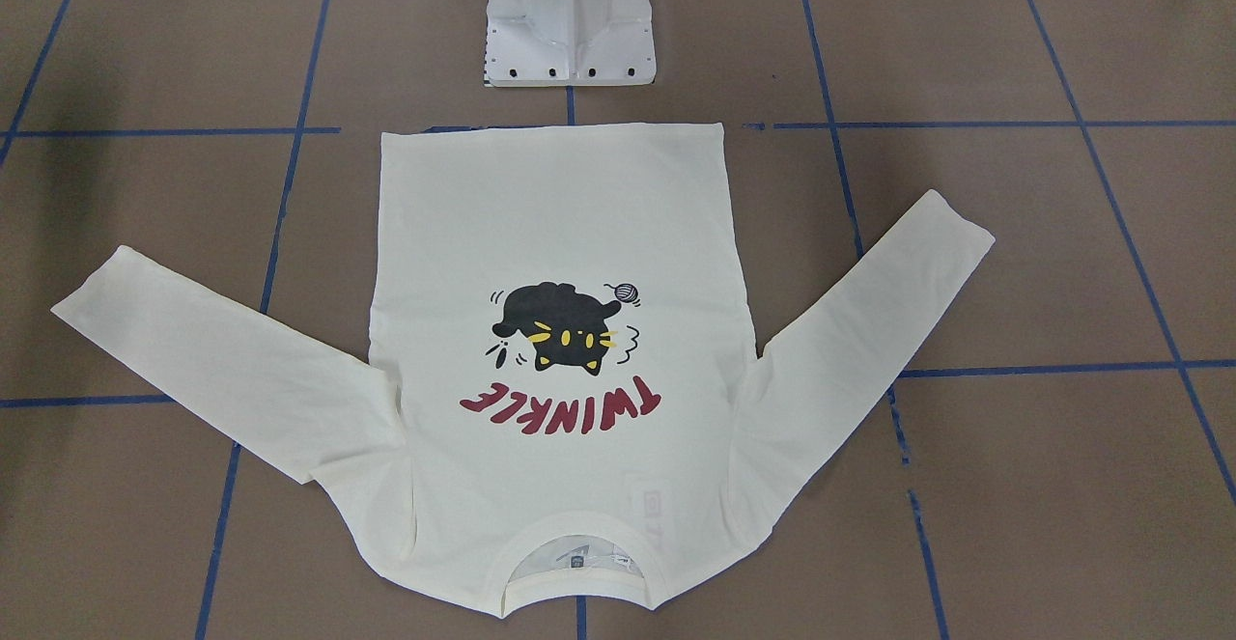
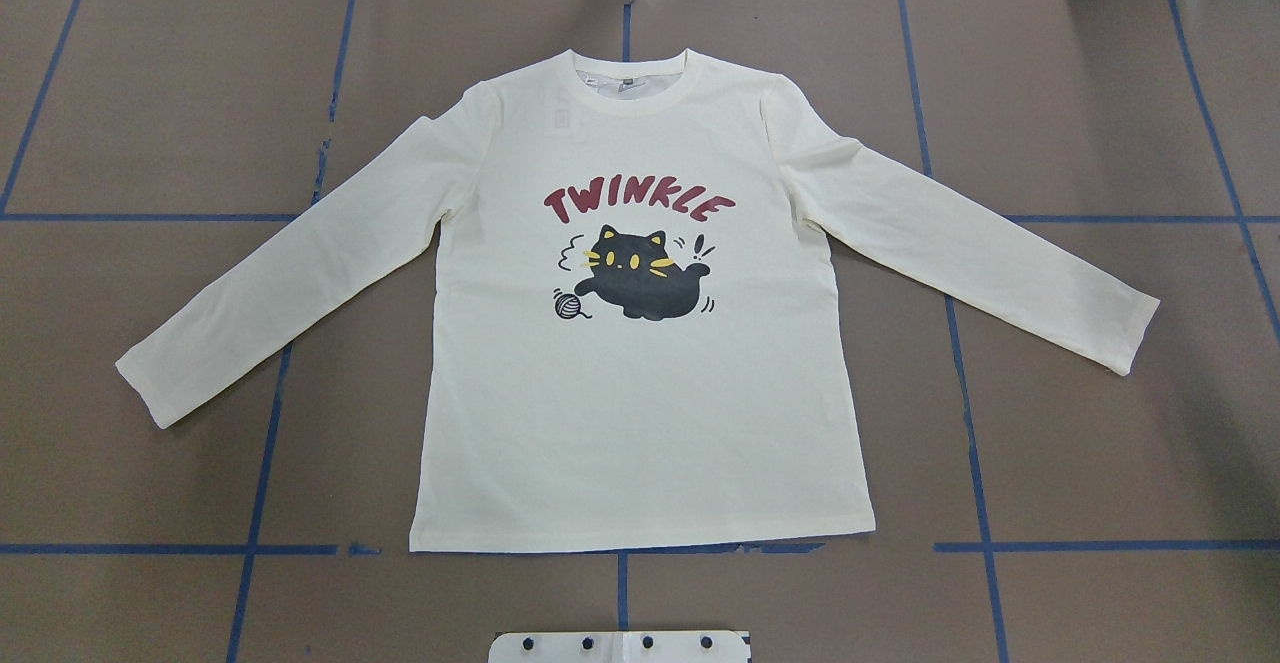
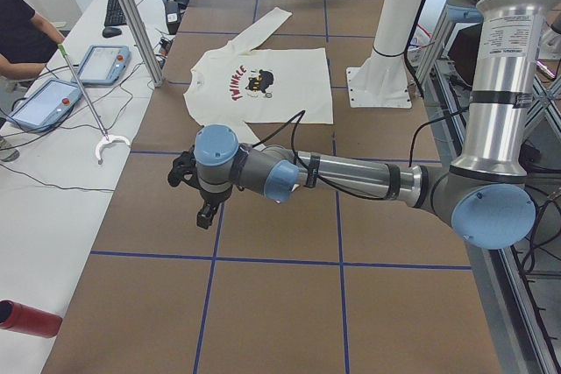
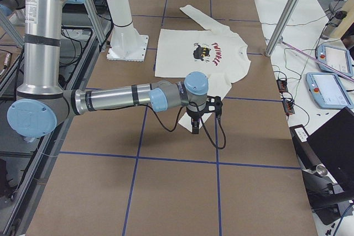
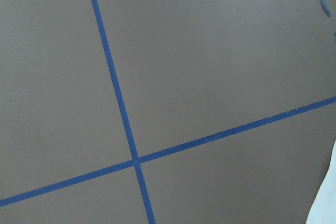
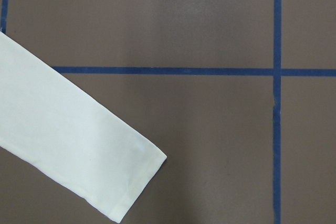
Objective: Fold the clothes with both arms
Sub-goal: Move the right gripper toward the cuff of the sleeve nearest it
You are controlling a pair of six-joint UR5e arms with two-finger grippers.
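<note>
The left gripper [image 3: 203, 221] is hovering over bare counter and the right gripper [image 4: 194, 130] by a cuff [image 6: 131, 182] of the shirt [image 2: 640, 423] spread print-up on the counter [image 2: 1100, 443], fingers' state impossible to tell, each likely needing a square cuff pinch

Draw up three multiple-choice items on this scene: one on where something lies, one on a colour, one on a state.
1. Where does the shirt have its collar?
A. Away from the white pedestal base, toward the far edge of the table.
B. Next to the base.
C. Toward the robot's left.

2. What colour is the TWINKLE lettering?
A. Blue.
B. Red.
C. Green.

3. How does the shirt lie?
A. Folded in half.
B. Bunched in a heap.
C. Spread flat, print up, sleeves out.

Answers:
1 A: in the overhead view the hem lies nearest the base and the collar at the opposite end.
2 B: the letters are dark red above the black cat.
3 C: no fold shows in the body or the sleeves.
</note>
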